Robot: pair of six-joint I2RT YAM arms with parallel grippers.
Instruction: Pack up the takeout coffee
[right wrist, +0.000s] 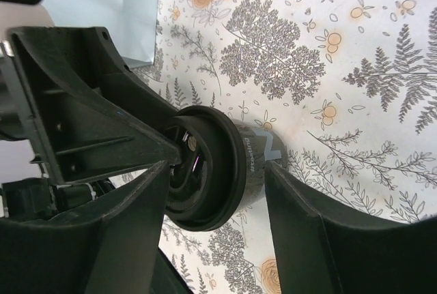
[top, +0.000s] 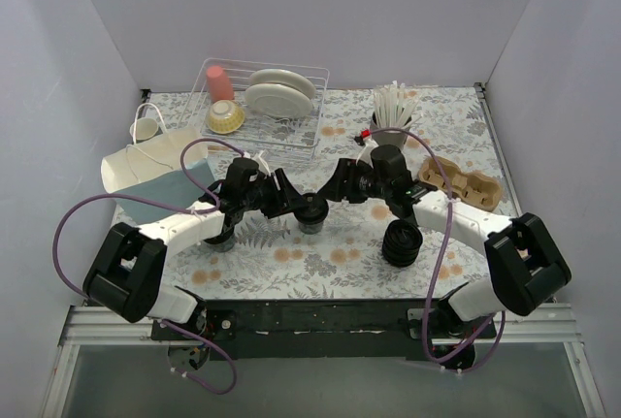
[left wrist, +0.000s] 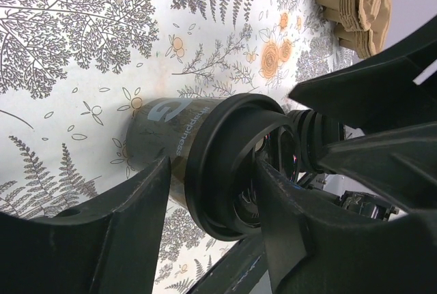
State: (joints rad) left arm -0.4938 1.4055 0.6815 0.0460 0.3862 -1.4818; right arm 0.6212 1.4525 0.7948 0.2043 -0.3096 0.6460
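The takeout coffee [top: 310, 210], a small clear cup with a black lid, stands on the fern-print table between both arms. My left gripper [top: 293, 205] reaches it from the left. In the left wrist view one finger [left wrist: 140, 212] lies against the cup's printed wall [left wrist: 171, 130] and the other finger [left wrist: 293, 226] lies against the lid. My right gripper [top: 336, 195] comes from the right and is part open near the same cup [right wrist: 252, 154]. Its fingertips are above and to the right of the lid.
A ribbed stack of black lids [top: 402, 243] stands front right, with a cardboard cup carrier [top: 464, 183] behind it. Another clear cup with a black lid [top: 221, 236] sits under the left arm. A white-and-blue bag [top: 155, 180] lies left. A dish rack [top: 262, 108] and a stirrer holder [top: 393, 108] stand at the back.
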